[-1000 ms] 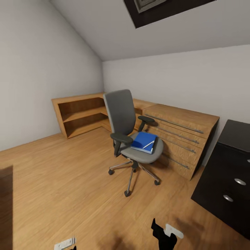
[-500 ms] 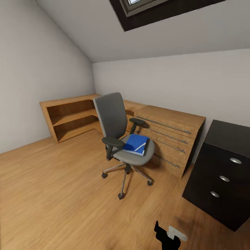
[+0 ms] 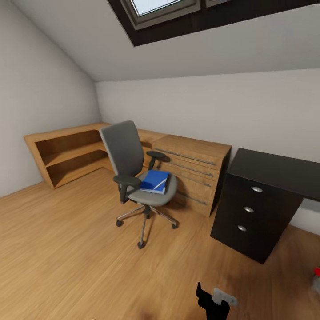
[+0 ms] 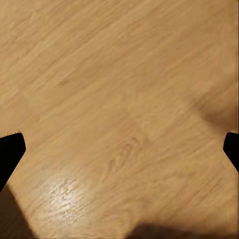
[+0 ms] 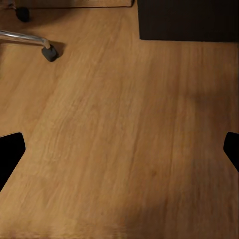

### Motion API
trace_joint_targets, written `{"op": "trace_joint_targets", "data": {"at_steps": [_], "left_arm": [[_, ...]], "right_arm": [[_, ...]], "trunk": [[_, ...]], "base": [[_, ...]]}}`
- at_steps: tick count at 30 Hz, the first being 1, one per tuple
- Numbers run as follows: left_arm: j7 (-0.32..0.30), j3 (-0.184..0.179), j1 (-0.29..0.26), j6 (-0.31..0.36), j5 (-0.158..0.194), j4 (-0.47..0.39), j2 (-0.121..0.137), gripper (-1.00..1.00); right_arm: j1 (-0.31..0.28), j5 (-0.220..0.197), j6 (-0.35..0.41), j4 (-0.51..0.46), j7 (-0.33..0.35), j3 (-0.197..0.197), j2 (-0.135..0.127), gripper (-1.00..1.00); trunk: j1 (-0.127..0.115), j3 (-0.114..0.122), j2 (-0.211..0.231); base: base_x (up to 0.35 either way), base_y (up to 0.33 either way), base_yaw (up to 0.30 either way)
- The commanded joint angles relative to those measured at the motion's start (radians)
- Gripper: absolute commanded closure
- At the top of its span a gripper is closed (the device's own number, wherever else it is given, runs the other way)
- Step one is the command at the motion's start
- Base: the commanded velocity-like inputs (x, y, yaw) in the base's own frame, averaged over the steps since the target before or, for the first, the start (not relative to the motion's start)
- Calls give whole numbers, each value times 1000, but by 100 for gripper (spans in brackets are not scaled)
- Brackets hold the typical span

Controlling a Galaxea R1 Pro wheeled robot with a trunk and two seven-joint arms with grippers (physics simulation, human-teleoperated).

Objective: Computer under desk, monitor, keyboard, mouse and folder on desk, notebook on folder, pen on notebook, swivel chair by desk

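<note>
The grey swivel chair [image 3: 133, 171] stands on the wood floor in front of a low oak cabinet. On its seat lies the blue folder [image 3: 153, 180] with the thin white pen [image 3: 160, 183] on top. The black desk [image 3: 278, 171] with its three-knob drawer unit [image 3: 249, 210] stands to the chair's right, apart from it. A pale shape with a red spot [image 3: 316, 278] at the right edge may be the computer. Monitor, keyboard, mouse and notebook are out of view. My right gripper [image 3: 212, 304] [image 5: 119, 152] hangs open over bare floor. My left gripper [image 4: 119, 149] is open too, over floor.
A low oak cabinet [image 3: 191, 166] with drawers and an open oak shelf unit [image 3: 66, 153] line the far wall and corner. A skylight [image 3: 160, 6] sits in the sloped ceiling. Two chair castors [image 5: 49, 52] and the desk's base [image 5: 186, 20] appear in the right wrist view.
The whole head view has shifted left and down, so the camera has turned right. More of the desk and skylight shows now. The chair and folder have not moved themselves.
</note>
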Motion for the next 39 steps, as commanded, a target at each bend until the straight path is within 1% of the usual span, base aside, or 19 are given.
{"op": "trace_joint_targets", "data": {"at_steps": [1,5,12,14,15,18,24,27,30,39], "left_arm": [[-1,1,0,-4,10,0,0,-100],[-1,0,0,-4,10,0,0,-100],[0,1,0,-3,11,0,0,-100],[0,1,0,-2,11,1,0,-100],[1,1,0,-1,12,1,-1,-100],[1,1,0,0,12,1,-2,-100],[1,0,0,-1,12,1,-2,-100],[1,0,0,-1,12,1,-3,-100],[1,0,0,-2,12,1,-3,-100],[0,0,0,-1,12,1,-3,-100]], "right_arm": [[-1,3,-3,1,-2,-4,0,-100],[-1,5,-3,1,-2,-4,0,-100],[2,8,-15,1,0,-4,-1,-100],[7,20,-38,1,0,-4,-1,-100],[10,38,-49,1,0,-4,0,-100],[13,59,-57,1,0,-4,0,-100],[18,77,-62,1,0,-4,1,-100],[19,114,-63,1,0,-3,1,-100],[19,135,-63,1,0,-3,1,-100],[20,150,-63,2,0,-3,3,-100]], "trunk": [[-5,2,7],[-20,15,35],[-47,37,84],[-55,43,98],[-58,46,105],[-70,56,126],[-93,74,168],[-104,84,189],[-116,93,210],[-150,121,273]], "base": [[-335,0,-290],[-182,0,-295],[-31,0,-298],[-4,0,-300],[-77,0,-300],[-171,0,-300],[-294,0,-300],[-332,-4,-300],[-275,-18,-300],[-77,-5,-300]]}}
